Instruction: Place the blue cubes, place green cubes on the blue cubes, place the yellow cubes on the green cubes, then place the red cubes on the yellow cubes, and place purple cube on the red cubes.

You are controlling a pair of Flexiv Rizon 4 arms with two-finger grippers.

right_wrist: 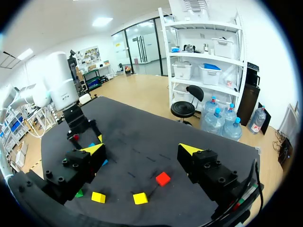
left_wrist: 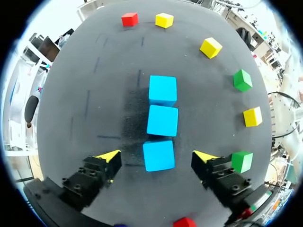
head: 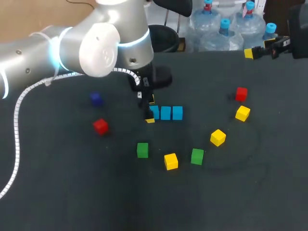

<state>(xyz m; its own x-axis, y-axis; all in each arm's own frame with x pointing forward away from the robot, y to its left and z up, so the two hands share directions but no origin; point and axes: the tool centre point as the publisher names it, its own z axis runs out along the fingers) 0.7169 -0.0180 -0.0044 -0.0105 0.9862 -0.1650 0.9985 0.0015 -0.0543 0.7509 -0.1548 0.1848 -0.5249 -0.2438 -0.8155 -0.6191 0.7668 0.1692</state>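
Looks like the end of the blue step: left gripper [left_wrist: 157, 155] wide open and empty astride the end of three blue cubes [left_wrist: 162, 120] rowed on the surface [head: 216, 202], right gripper [right_wrist: 142, 150] open and empty at its edge. Calls next for closing on the end blue cube to square it up in the row

Three cubes [head: 165, 113] side by side (close)

Glossy silver-white left arm [head: 96, 48] of rounded joint housings, glowing pale-blue light rings at its joints, white spiral-wrapped cable [head: 18, 125] trailing alongside, black blocky left gripper [left_wrist: 156, 156] with screw heads and yellow wedge tips, matching black right gripper [right_wrist: 141, 149]
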